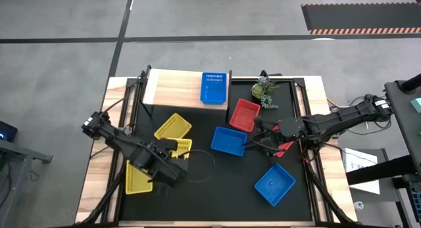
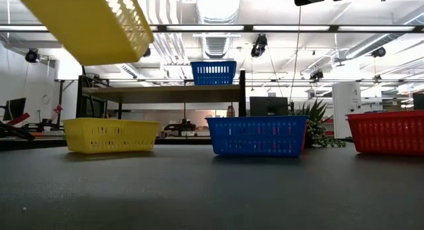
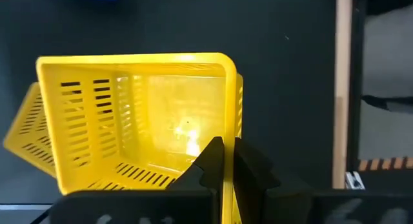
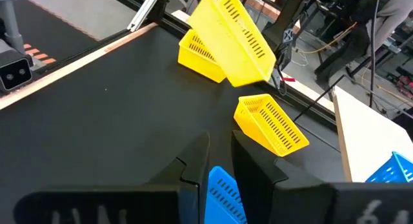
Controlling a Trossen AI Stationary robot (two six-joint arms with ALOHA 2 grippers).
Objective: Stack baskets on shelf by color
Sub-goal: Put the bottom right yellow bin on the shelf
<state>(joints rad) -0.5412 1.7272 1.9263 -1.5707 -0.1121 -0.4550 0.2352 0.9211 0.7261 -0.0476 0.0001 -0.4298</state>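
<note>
a yellow basket (image 3: 135, 117) is held by its rim in the closed left gripper (image 3: 222, 161), lifted off the counter (image 1: 204, 188); the right gripper (image 4: 219, 146) is empty. carrying to the shelf (image 1: 174, 90) seems next.

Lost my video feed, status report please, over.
Left gripper shut on yellow basket, lifted off table. Right gripper empty. One blue basket on shelf. Nothing blocking.

glossy perforated plastic baskets (image 2: 258, 135), pale wood shelf (image 1: 172, 88), matt black tabletop (image 2: 212, 190)
</note>
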